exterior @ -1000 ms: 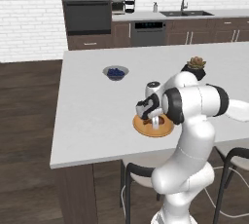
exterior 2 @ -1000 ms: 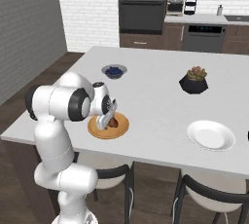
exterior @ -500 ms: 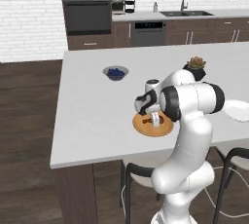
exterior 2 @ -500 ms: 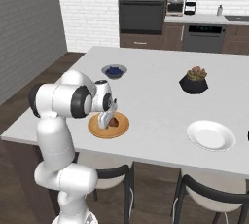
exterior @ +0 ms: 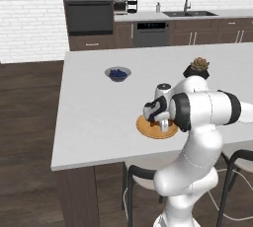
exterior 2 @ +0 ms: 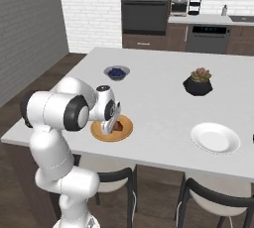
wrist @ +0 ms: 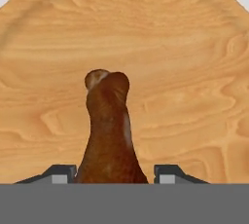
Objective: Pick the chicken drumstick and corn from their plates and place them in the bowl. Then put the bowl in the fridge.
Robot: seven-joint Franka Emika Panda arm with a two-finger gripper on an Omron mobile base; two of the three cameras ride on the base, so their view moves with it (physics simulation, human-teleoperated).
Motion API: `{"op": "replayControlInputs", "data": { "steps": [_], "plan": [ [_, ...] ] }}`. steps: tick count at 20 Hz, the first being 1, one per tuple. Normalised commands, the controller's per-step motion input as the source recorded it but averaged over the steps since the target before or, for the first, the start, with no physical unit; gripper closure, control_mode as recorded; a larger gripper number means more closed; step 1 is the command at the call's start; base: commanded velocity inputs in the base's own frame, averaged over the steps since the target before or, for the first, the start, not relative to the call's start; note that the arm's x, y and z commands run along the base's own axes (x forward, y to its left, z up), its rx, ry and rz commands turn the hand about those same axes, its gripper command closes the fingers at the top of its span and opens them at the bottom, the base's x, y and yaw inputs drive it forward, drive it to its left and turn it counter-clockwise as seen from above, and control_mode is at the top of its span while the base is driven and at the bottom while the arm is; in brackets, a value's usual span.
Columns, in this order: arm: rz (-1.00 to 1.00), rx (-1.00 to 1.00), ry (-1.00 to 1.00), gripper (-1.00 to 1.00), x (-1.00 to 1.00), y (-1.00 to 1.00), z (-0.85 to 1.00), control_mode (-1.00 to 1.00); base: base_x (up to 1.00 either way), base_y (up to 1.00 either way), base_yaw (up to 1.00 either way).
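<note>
The chicken drumstick (wrist: pixel 109 130) lies on the orange-brown wooden plate (wrist: pixel 185 47), thick end toward my hand and thin bone end pointing away. My gripper (wrist: pixel 115 174) is down on this plate (exterior: pixel 147 129) near the counter's front edge, one fingertip (wrist: pixel 63 173) on each side of the drumstick. The left fingertip looks to touch the meat; a thin gap shows at the right one. From the right base view the drumstick (exterior 2: pixel 117 125) peeks out beside the gripper (exterior 2: pixel 111 126). The white plate (exterior 2: pixel 215 138) sits bare to the right. The corn and the fridge are out of view.
A small grey-blue bowl of blueberries (exterior: pixel 118 73) stands farther back on the counter. A black succulent pot (exterior 2: pixel 198 82) is at the back right. Stools (exterior 2: pixel 111 177) stand under the front edge. A dark wall oven (exterior: pixel 89 16) is across the room.
The fingers have drawn in around the drumstick. The hand has stayed over the wooden plate, and the drumstick has shifted a little to the right, the plate slightly with it.
</note>
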Motion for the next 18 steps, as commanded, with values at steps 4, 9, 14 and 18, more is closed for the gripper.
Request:
{"op": "replayControlInputs", "data": {
  "steps": [4,9,14,18],
  "plan": [
    [-0.02,0.00,-0.12,1.00,-0.61,-0.07,0.77,-1.00,0.00,0.00,0.00],
    [-0.16,0.01,-0.11,1.00,-0.72,0.06,1.00,-1.00,0.00,0.00,0.00],
    [-0.49,0.19,0.07,1.00,-0.27,0.08,0.97,-1.00,0.00,0.00,0.00],
    [-0.80,0.30,0.03,1.00,-0.23,0.00,0.55,-1.00,0.00,0.00,0.00]
  ]
}}
